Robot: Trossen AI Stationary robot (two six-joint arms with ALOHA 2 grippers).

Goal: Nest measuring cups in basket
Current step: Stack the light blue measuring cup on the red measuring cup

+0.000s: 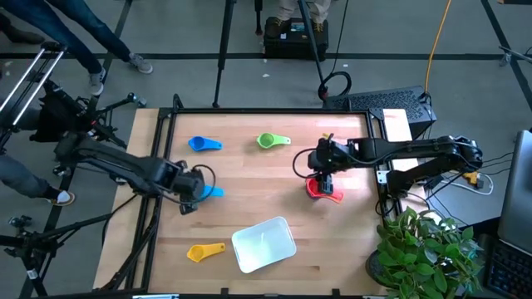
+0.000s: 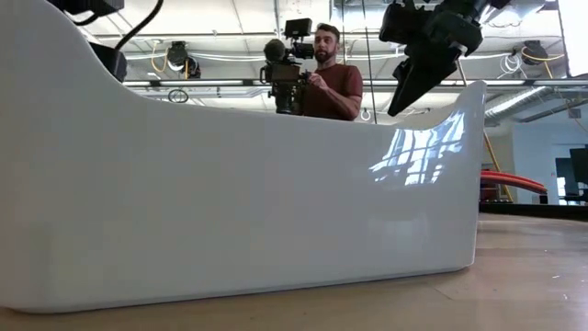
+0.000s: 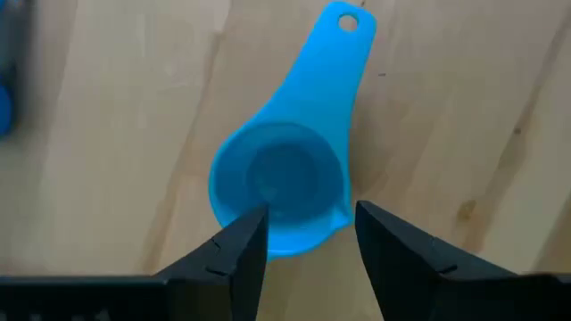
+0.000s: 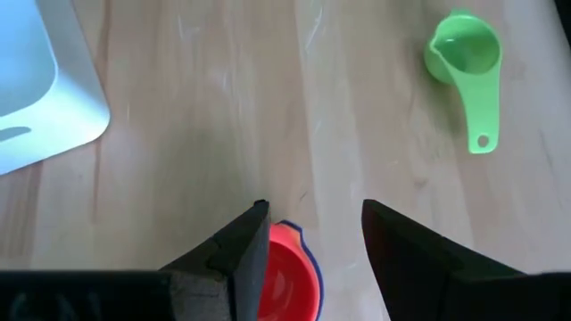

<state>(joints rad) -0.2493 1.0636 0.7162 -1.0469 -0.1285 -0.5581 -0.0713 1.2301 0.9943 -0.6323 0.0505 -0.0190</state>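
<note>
The light blue cup (image 3: 278, 183) lies on the bench (image 1: 249, 178), left hand (image 3: 305, 234) spread right over its bowl. If a finger lands on the rim, it'll skid away. Right hand (image 4: 310, 234) hangs released above the red cup (image 4: 287, 276). Basket (image 1: 263, 244) waits empty nearby; green cup (image 1: 272, 140) and yellow cup (image 1: 204, 251) are scattered, nothing blocking.

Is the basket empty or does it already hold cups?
Empty: the high view shows the basket with a bare white inside, no cups in it.

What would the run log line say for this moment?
left gripper: jaws open over light blue cup | right gripper: jaws open above red cup | basket: no cups
</note>
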